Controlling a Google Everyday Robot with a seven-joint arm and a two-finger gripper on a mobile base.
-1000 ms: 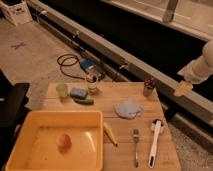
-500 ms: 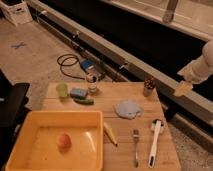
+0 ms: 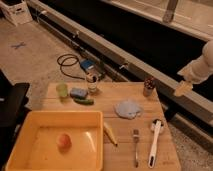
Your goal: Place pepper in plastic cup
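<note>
Though off table (image 3: pixel 125 93), hand (image 3: pixel 183 89) angled downward.

One camera looks down from high over the near edge of the bench (image 3: pixel 120 156), facing the far edge, far enough back that the top fills only the lower part of the view. The gripper (image 3: pixel 182 89) hangs beyond the far right corner.

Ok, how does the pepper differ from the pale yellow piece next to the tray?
The pepper is dark green; the yellow piece is pale. The pepper lies crosswise in front of the blue sponge, near the plastic cup; the yellow piece lies slanted beside the yellow tray. The pepper looks shorter than the yellow piece. Both are slim and lie flat on the table. The gripper is past the table's right edge, far from both.
</note>
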